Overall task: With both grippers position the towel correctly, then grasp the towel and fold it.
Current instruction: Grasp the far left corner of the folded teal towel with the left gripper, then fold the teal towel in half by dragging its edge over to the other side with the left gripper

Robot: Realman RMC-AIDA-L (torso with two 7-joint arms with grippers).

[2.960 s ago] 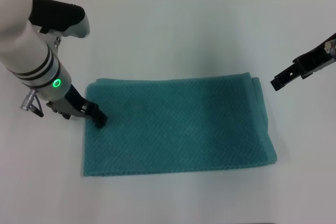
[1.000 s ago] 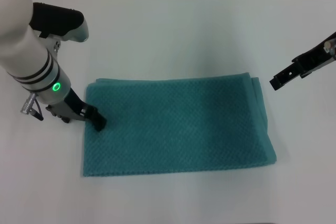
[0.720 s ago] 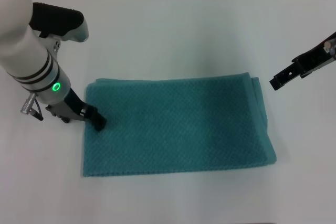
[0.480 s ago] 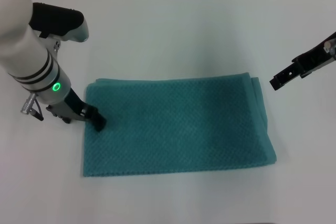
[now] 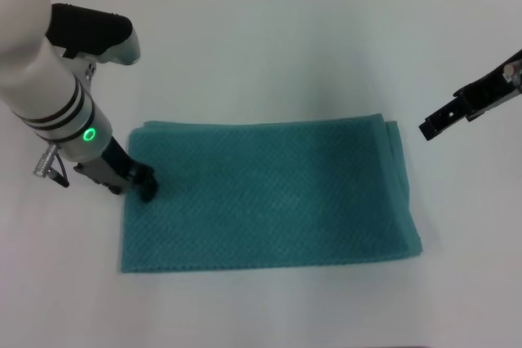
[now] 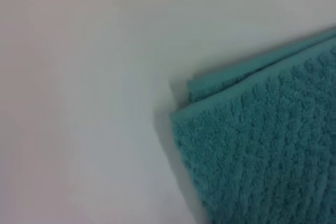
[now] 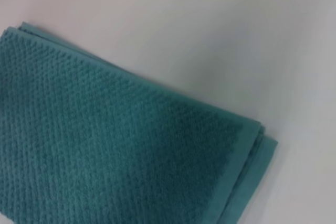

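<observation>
Two layers make our teal towel (image 5: pixel 269 197) soft and floppy; left gripper (image 5: pixel 145 187) is closing at its left edge; right gripper's (image 5: pixel 431 128) fingers: we cannot tell.

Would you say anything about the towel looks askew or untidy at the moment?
Only slightly. The towel lies flat on the white table, but its folded layers are not flush: a lower layer peeks out at the corner near the left gripper and along the end nearer the right gripper, which hangs clear of it.
</observation>
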